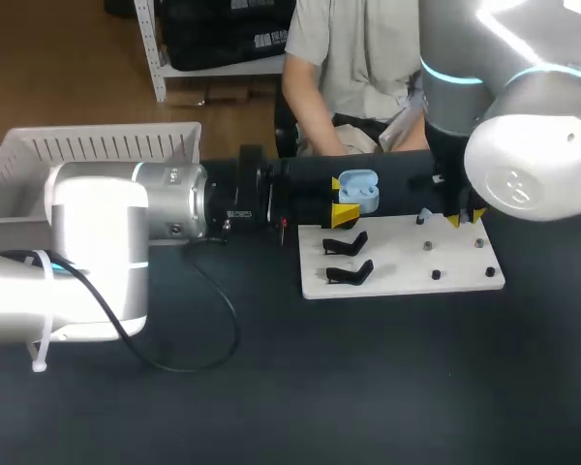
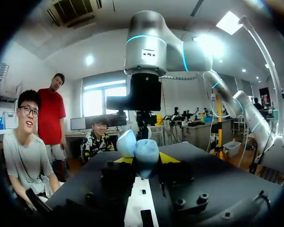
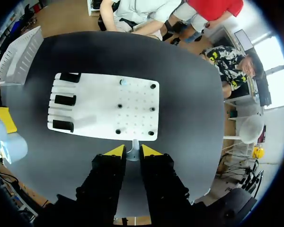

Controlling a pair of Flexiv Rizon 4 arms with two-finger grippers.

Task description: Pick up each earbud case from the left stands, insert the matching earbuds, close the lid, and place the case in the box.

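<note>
The black table (image 1: pixel 368 387) fills most of the head view. The left arm (image 1: pixel 97 252) comes in from the left edge and stretches across to the middle of the frame. The right arm (image 1: pixel 523 155) drops in from the upper right corner. A white slatted box (image 1: pixel 97 145) sits in the upper left, behind the left arm. A white board (image 1: pixel 407 262) lies right of centre, with two black stands (image 1: pixel 347 242) on its left side and small dark pegs (image 1: pixel 436 275) on its right. A loose black cable (image 1: pixel 218 310) loops over the table at lower left of centre.

The left gripper (image 1: pixel 341 199) is above the board's upper left corner, its jaws closed from both sides on a light blue earbud case (image 1: pixel 358 190). The left wrist view shows the case (image 2: pixel 141 151) gripped between the two yellow tips with its lid open.

The right gripper (image 1: pixel 467 219) hangs over the board's upper right edge. In the right wrist view its jaws (image 3: pixel 133 151) stand narrow, pinching a small pale earbud (image 3: pixel 133 154). A small pale blue piece (image 3: pixel 123 82) stands on the board's far row of pegs.
</note>
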